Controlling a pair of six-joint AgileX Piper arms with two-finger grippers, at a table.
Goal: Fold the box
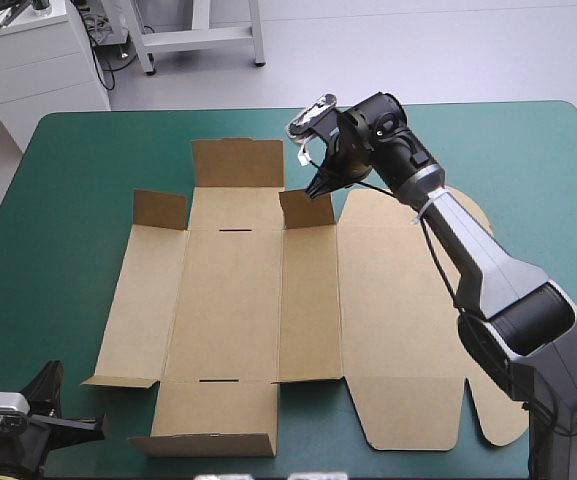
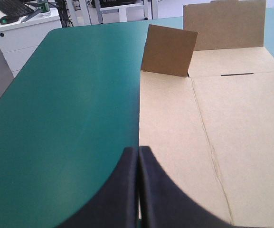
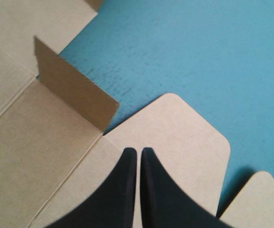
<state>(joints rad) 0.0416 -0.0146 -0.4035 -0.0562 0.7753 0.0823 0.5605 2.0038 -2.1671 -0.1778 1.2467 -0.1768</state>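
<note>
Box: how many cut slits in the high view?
2, both in the box: one slit on the centre panel's far fold line, the other on its near fold line. None looks hidden.

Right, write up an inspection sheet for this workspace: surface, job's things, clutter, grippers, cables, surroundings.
Surface: teal-green cover, carrying only the box.
Job's things: brown box, a cut sheet lying mostly flat; two small flaps and the far flap stand raised; no walls tucked yet.
Clutter: nothing seen.
Grippers: right gripper shut, above a rounded tab beside one raised small flap, contact cannot be told; left gripper shut, holding nothing, by the box's near left corner.
Cables: black ones along the right arm, more by the white cabinet at the far left.
Surroundings: a white drawer cabinet with things on it and a white metal frame, beyond the table.
</note>
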